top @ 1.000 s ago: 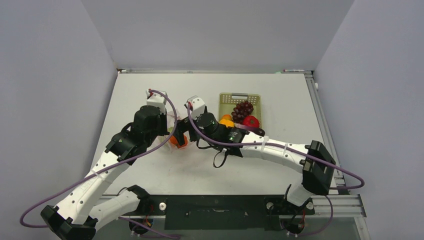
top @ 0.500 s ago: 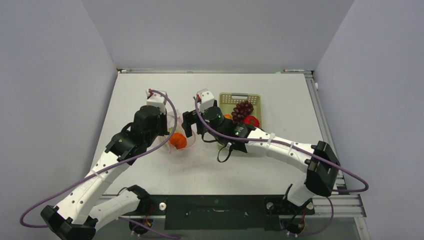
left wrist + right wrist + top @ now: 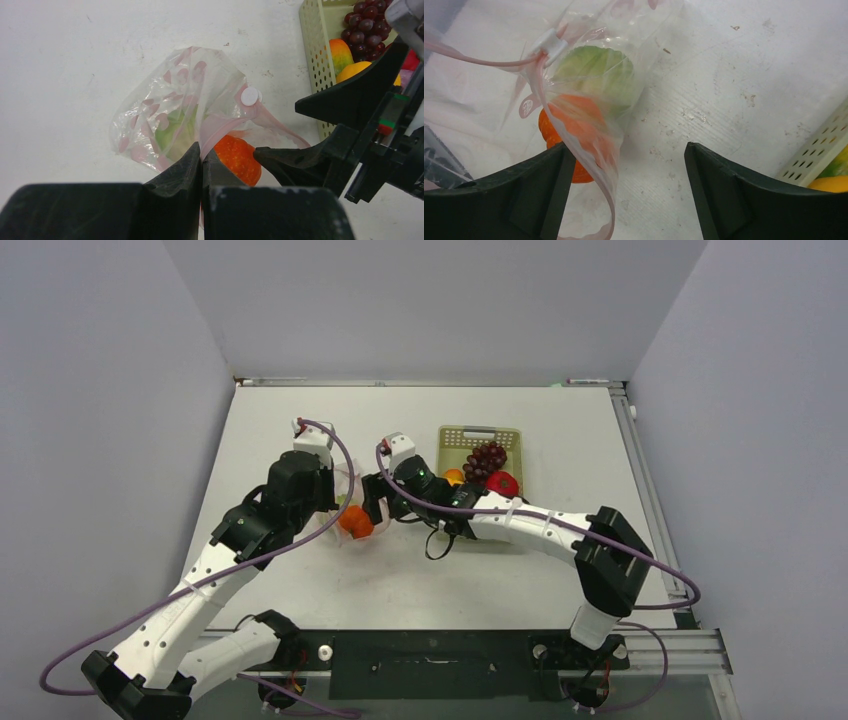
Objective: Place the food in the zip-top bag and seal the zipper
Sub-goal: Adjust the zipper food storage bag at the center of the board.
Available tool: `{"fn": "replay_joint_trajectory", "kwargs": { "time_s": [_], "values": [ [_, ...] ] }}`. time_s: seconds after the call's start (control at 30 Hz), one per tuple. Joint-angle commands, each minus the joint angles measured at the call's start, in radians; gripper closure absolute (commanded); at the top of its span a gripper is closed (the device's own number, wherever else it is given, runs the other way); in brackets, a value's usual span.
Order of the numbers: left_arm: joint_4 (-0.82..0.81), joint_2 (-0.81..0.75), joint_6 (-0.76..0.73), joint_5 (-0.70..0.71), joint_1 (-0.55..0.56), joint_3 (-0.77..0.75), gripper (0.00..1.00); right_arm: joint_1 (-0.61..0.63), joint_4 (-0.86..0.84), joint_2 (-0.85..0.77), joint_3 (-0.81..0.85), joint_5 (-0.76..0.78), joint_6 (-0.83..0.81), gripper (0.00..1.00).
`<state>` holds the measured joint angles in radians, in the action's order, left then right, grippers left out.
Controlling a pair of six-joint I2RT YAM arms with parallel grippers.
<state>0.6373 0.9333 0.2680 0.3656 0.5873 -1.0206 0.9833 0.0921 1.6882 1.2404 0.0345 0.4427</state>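
At the centre-left of the desk [image 3: 560,430], the zip-top bag [image 3: 150,115] lies crumpled with its mouth turned toward the pale green basket [image 3: 312,45].

Left pincer [image 3: 202,156]: fingers together, clamped on the bag's pink mouth edge and holding the opening up.

Right pincer [image 3: 627,149]: fingers apart, nothing held, straddling the near flap of the bag just below the zipper [image 3: 479,60].

Change: a second ago the right pincer was higher up at the mouth, over the orange piece [image 3: 239,157]. Half a second ago it had drawn back toward the basket. Now it is again at the mouth. The orange piece has stayed at the mouth throughout, apparently only partly inside.

Implication (a judgement): the piece is released but not seated. The return looks like a move to grip the bag's mouth edge, not a trip for the next item. Sealing is still far off.

Count:
- One bag and one basket.
- In the bag: one green piece [image 3: 596,70], plus the one orange piece at the mouth.
- In the basket: one bunch of dark purple grapes [image 3: 487,457], one red piece [image 3: 503,483] and two yellow-orange pieces [image 3: 339,51].
- No eggplant can be made out with certainty.
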Motion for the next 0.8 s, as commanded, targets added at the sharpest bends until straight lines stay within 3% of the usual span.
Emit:
{"fn": "replay_joint_trajectory", "kwargs": {
  "time_s": [0.0,0.13,0.33,0.77],
  "values": [
    [-0.056,-0.007,0.000,-0.007,-0.007,-0.010,1.00,0.006,-0.010,0.009,0.045,-0.027,0.015,0.29],
    [-0.055,-0.007,0.000,-0.008,-0.007,-0.009,1.00,0.009,0.000,0.014,0.058,-0.021,0.013,0.63],
    [-0.056,-0.010,0.000,-0.008,-0.009,-0.010,1.00,0.014,0.014,0.020,0.083,-0.008,0.007,0.94],
    [-0.062,-0.070,-0.012,0.024,-0.012,-0.004,1.00,0.044,0.122,-0.032,0.285,0.131,-0.119,0.95]
  ]
}}
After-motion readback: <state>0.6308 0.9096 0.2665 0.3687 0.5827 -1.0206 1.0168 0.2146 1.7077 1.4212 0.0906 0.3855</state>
